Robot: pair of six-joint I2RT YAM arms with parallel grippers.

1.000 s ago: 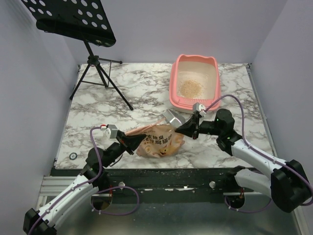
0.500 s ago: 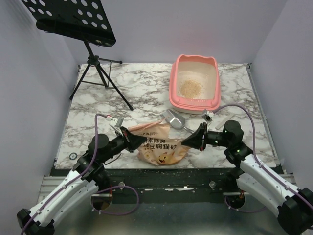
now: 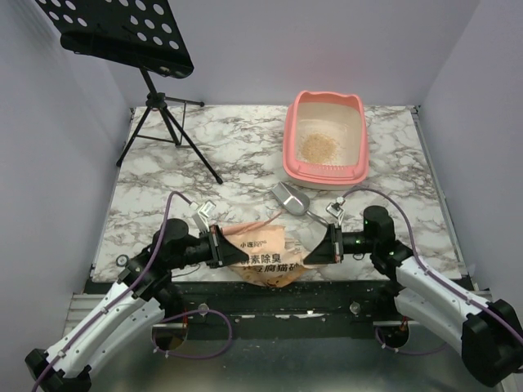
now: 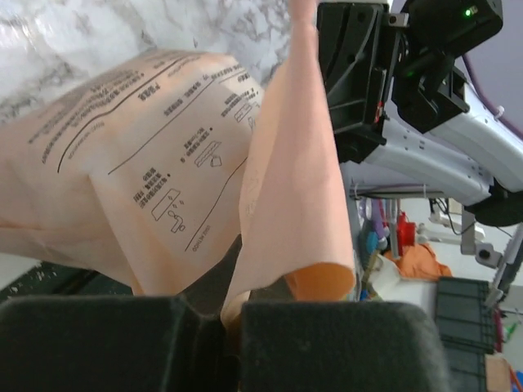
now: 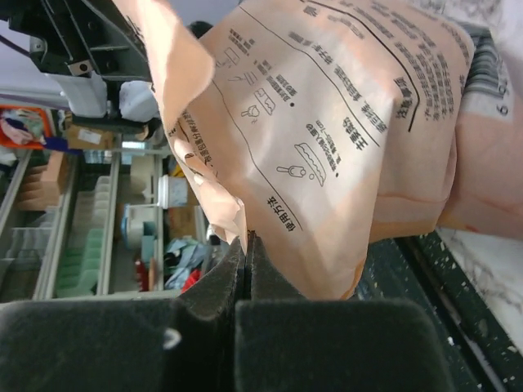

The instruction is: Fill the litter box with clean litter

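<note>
The pink litter box (image 3: 292, 167) stands at the back right of the marble table, with a small pile of tan clean litter (image 3: 317, 147) inside. An orange-tan printed bag (image 3: 263, 250) is stretched between my two grippers at the table's near edge. My left gripper (image 3: 232, 252) is shut on the bag's left edge, and the paper (image 4: 159, 163) runs up from its jaws (image 4: 232, 315). On the opposite side my right gripper (image 3: 308, 254) is shut on a fold of the bag (image 5: 343, 122), pinched at the fingertips (image 5: 248, 243).
A grey metal scoop (image 3: 291, 197) lies on the marble between the bag and the litter box. A black music stand (image 3: 122, 33) on a tripod (image 3: 167, 122) occupies the back left. Loose granules speckle the black rail (image 3: 327, 287) along the near edge.
Both grippers have drawn back toward the near edge, taking the bag with them and pulling it taut. The right gripper has moved away from the scoop, which stays on the marble.
</note>
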